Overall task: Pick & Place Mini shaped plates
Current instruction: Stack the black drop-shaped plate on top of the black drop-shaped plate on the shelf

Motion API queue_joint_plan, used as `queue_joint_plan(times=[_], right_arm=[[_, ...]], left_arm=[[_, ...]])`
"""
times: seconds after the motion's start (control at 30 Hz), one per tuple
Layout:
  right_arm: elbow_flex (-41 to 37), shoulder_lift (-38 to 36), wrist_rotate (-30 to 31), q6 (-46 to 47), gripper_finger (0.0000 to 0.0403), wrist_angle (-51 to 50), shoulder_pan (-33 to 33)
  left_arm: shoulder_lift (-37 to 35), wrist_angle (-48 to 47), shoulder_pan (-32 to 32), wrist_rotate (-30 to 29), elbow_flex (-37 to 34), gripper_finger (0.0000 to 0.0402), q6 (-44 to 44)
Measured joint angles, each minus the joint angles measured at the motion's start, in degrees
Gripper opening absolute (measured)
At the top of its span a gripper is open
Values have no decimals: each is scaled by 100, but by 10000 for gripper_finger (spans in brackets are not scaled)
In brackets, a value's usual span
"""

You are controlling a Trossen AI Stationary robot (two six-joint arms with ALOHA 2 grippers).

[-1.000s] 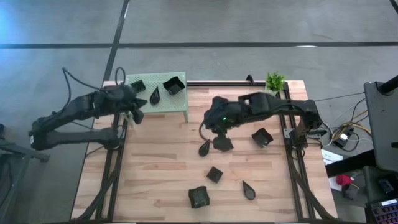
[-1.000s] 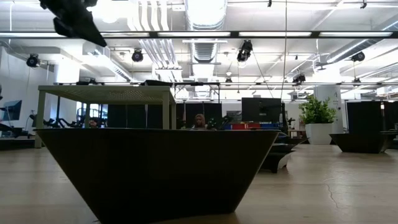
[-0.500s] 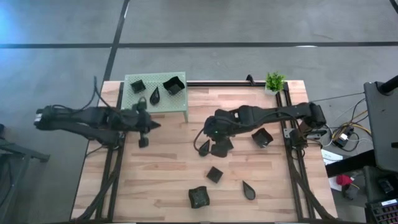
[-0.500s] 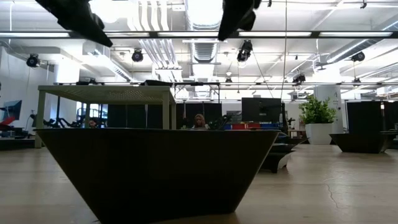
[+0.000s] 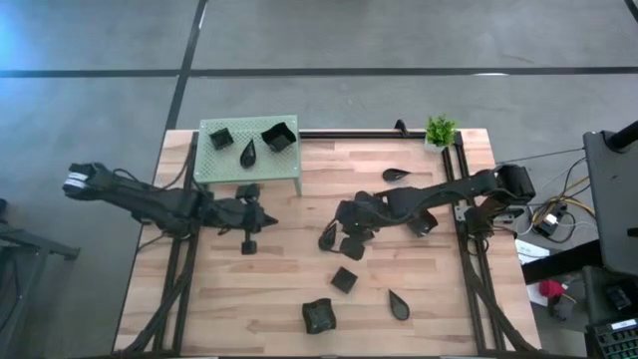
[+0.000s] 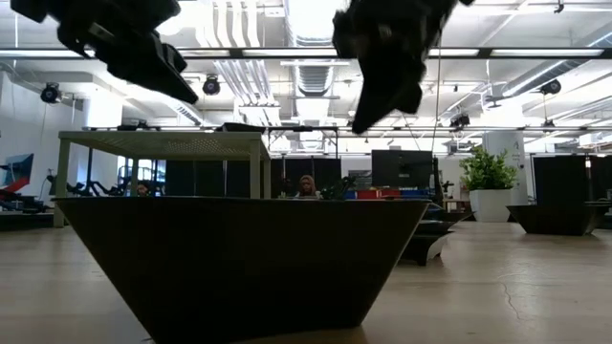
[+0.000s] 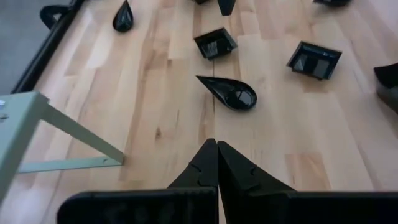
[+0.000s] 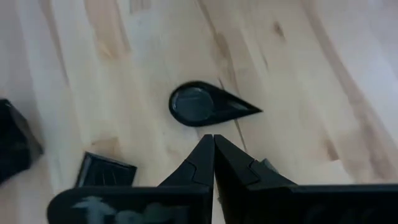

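On the far left, a pale green perforated stand [image 5: 249,150] carries two square, raised-rim black plates and a teardrop one between them. Below it the left gripper [image 5: 267,220] hangs over the pale, grained wooden table [image 5: 259,299], its tapered dark fingers pressed together and empty. A glossy teardrop plate [image 7: 229,93] lies just ahead of it. Mid-table, the right gripper [image 5: 344,212] is likewise closed on nothing, tips near that same teardrop plate. More small black plates lie scattered around it: square ones beside and near of it, a teardrop further right. A small green plant [image 5: 440,130] stands at the far right corner.
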Motion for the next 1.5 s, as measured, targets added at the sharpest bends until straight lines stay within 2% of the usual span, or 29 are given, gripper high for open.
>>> queue_joint_plan(times=[0.17,0.4,0.73,0.9,1.03,1.23,1.5], right_arm=[[-504,4,0,15,8,681,0],[-981,4,0,776,11,1194,-95],[-1360,10,2,1733,81,1904,-442],[-1512,114,4,2133,98,2241,-491],[-1576,333,1,2467,100,2279,-501],[-1581,614,-2,2400,94,2680,-503],[-1542,760,26,2388,82,2733,-503]], left_arm=[[547,312,-7,9,21,0,0],[867,322,-7,12,151,0,-26],[710,319,-7,12,233,0,-24],[684,290,-7,14,211,0,-37],[684,301,-7,14,210,0,-37],[684,301,-7,14,209,0,-38],[684,303,-7,14,206,0,-39]])
